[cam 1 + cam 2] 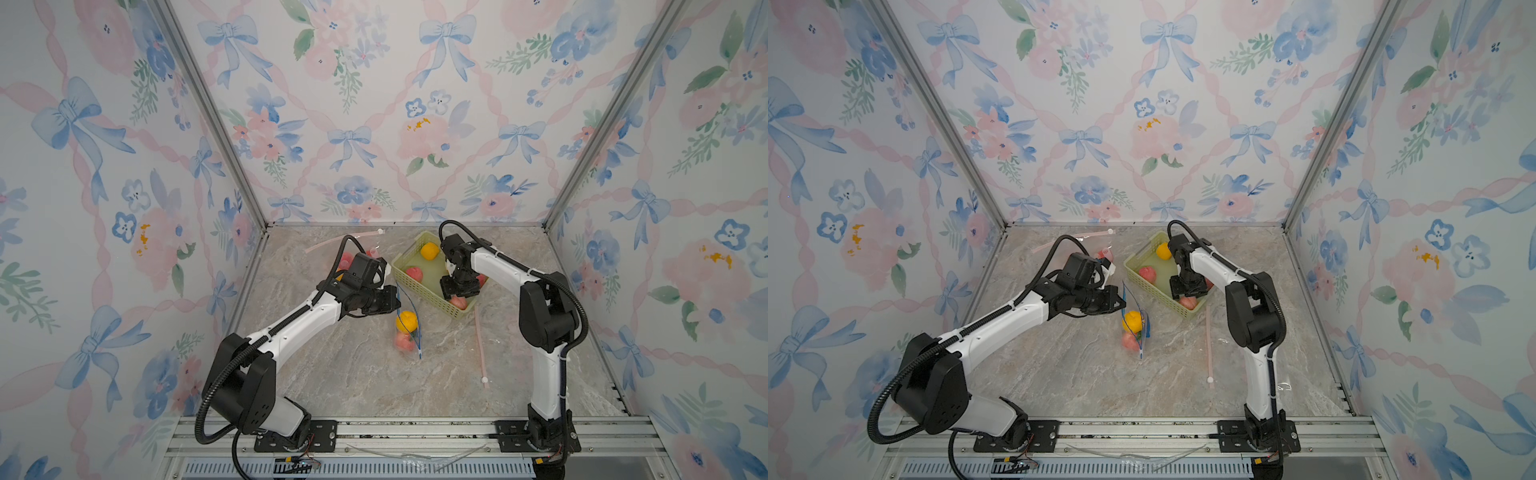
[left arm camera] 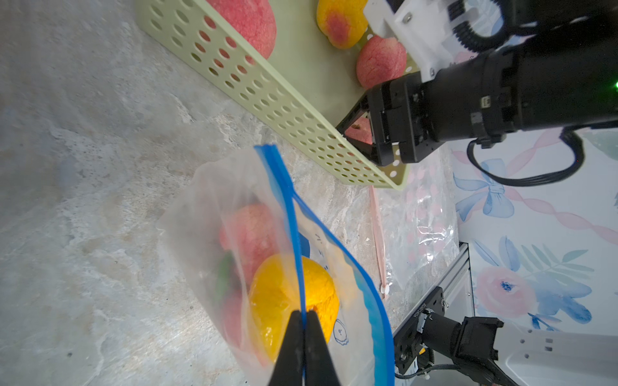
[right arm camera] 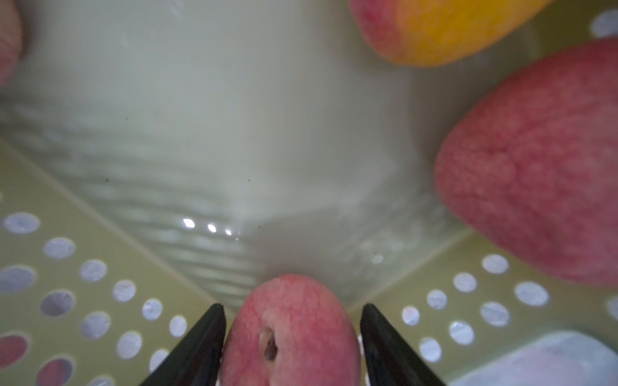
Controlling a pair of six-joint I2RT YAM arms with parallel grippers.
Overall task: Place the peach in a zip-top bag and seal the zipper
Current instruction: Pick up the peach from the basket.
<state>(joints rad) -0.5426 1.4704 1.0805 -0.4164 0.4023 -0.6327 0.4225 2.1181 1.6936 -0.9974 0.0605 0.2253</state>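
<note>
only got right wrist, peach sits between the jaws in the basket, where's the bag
Observer: The zip-top bag rests on the table just outside the basket, toward the robot's left.
Operator: is its mouth open
Observer: Yes; the left jaws are shut on one blue zipper strip, and the other strip bows away from it.
Operator: anything inside
Observer: A yellow fruit and a pink peach.

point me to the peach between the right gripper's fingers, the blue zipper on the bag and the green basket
peach (image 3: 291,327), right wrist view, skin beside its stem pit
blue zipper (image 2: 276,170), left wrist view, the strip's far end
green basket (image 1: 424,293), in a top view, its perforated side wall
</note>
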